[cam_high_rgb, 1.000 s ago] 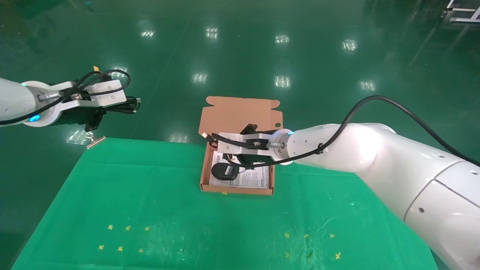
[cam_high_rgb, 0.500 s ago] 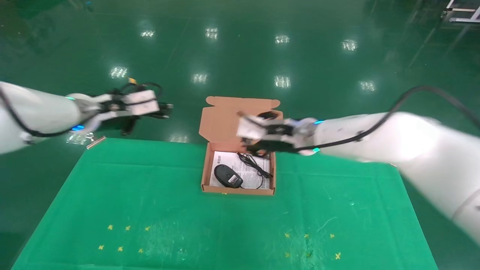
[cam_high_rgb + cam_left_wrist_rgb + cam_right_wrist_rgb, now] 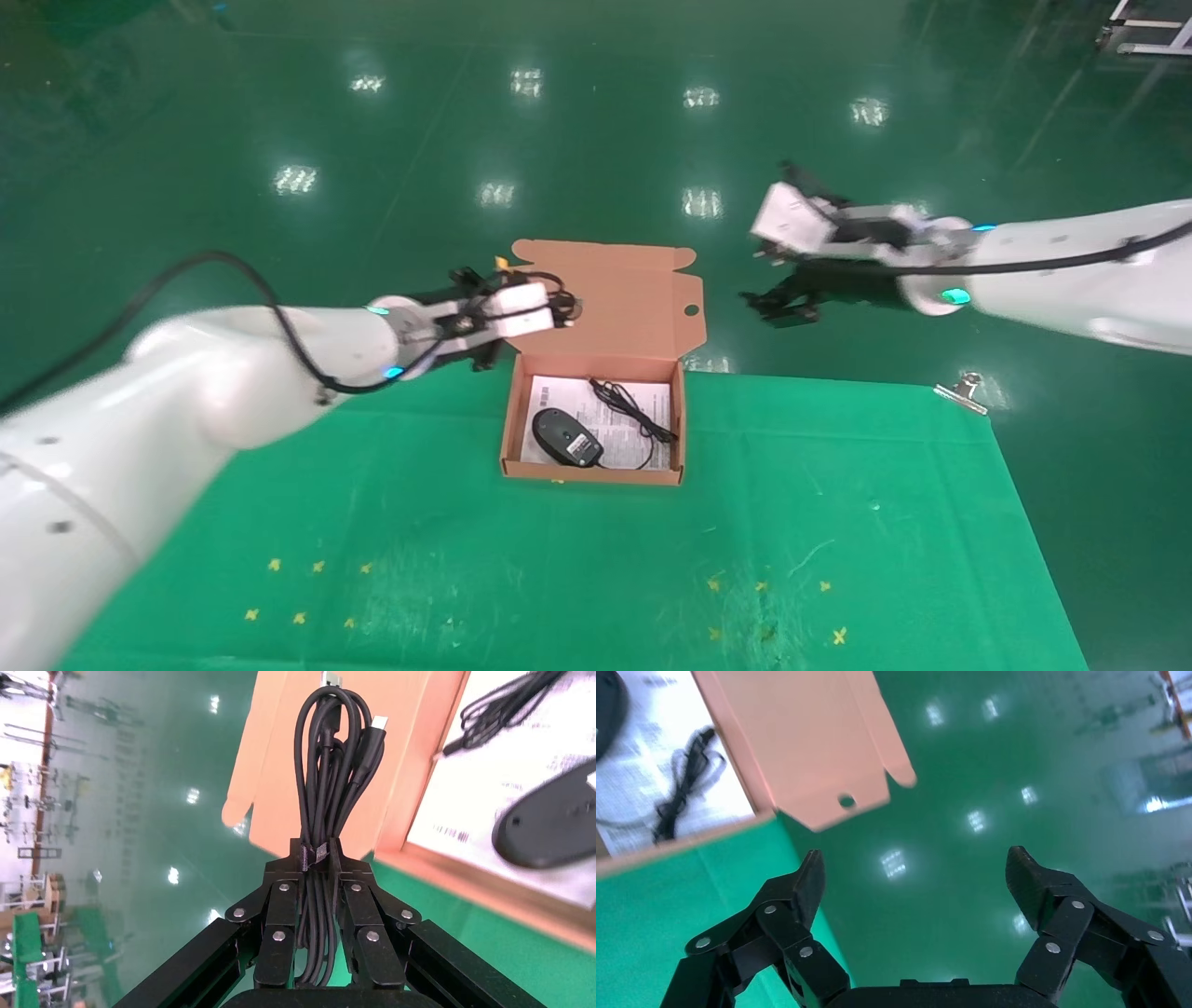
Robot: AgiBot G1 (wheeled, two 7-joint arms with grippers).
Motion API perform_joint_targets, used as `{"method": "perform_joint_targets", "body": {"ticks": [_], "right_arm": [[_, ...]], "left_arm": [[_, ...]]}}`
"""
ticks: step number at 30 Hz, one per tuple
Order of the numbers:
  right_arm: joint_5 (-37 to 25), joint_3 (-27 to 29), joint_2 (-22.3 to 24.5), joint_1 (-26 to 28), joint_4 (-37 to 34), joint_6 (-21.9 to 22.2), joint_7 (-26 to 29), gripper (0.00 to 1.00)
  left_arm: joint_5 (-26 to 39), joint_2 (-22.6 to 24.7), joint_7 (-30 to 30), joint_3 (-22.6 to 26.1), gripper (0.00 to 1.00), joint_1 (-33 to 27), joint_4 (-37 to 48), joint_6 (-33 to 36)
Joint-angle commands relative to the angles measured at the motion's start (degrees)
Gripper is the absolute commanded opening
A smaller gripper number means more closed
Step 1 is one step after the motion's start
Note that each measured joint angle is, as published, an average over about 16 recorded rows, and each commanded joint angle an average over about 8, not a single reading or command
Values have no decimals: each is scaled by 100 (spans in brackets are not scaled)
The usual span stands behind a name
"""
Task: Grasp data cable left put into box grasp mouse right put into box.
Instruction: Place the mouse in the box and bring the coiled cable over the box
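- Box (image 3: pixel 510 424) near the far middle of the tabletop (image 3: pixel 372 522), lid raised behind it.
- Mouse (image 3: pixel 562 436) inside, toward the left; cord to its right.
- Data cable (image 3: pixel 330 797) pinched in the left gripper (image 3: pixel 549 312), over the box's far-left corner.
- Right gripper (image 3: pixel 778 303) beyond the tabletop's far edge, right of the lid, fingers (image 3: pixel 803 881) spread.

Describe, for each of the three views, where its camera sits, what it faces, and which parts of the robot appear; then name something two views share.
Head view: high on the robot, facing forward and down at the box holding the mouse; both arms show.
Left wrist view: on the left arm, facing along the left end effector, shut on the data cable.
Right wrist view: on the right arm, facing past the open, empty right end effector at green floor.
Shared: both wrist views catch the box.
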Motion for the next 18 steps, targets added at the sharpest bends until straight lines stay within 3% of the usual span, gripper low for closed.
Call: {"method": "perform_joint_targets", "body": {"ticks": [1, 18], "right_arm": [[48, 41, 136, 38, -15, -52, -42, 100], [412, 269, 1137, 195, 259, -570, -137, 100]], "left_arm": [[-189, 205, 272, 10, 0, 42, 339, -245], [-1955, 296, 1365, 843, 0, 501, 60, -768]]}}
